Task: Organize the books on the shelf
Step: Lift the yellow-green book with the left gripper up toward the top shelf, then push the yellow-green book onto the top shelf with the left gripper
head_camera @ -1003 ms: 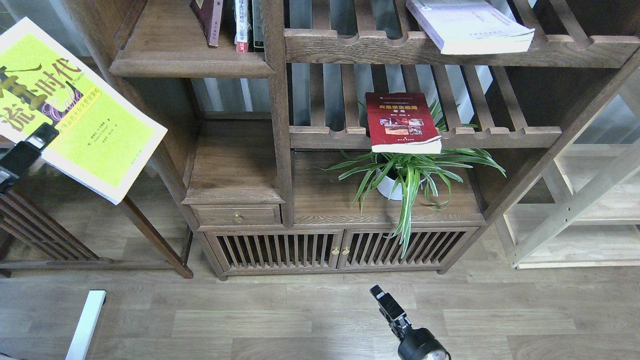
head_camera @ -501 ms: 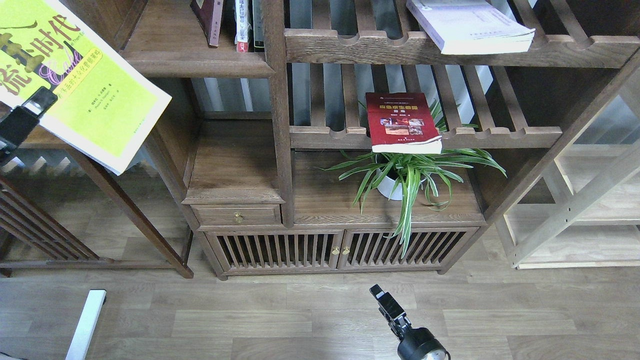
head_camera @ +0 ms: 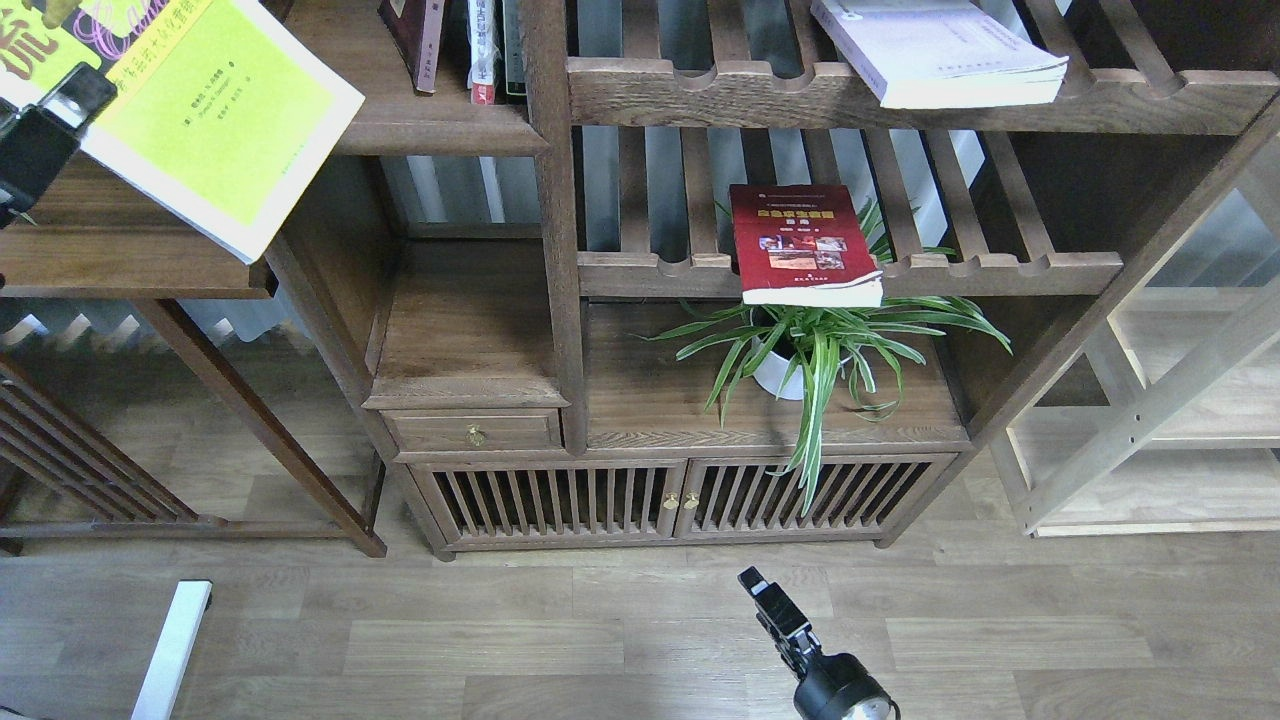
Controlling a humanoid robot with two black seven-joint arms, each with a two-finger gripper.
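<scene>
Dark brown wooden bookcase (head_camera: 560, 260) on pale plank floor. Left hand (head_camera: 40, 140) is clamped on the big yellow-green glossy paperback (head_camera: 220, 110), held tilted over the solid moulded-edge shelf (head_camera: 440, 135). Step: carrying it to the upright books (head_camera: 470, 45). Next: stand it vertical and slide it in. Dark red paperback (head_camera: 800, 245) and thick white one (head_camera: 940, 50) lie flat on slatted racks. Right hand (head_camera: 765, 595) is low, empty; cannot tell whether its fingers are apart.

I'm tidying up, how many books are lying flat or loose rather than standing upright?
3: yellow-green book in the left gripper, dark red book on the middle slatted rack, white book on the upper rack. Others may be hidden.
</scene>
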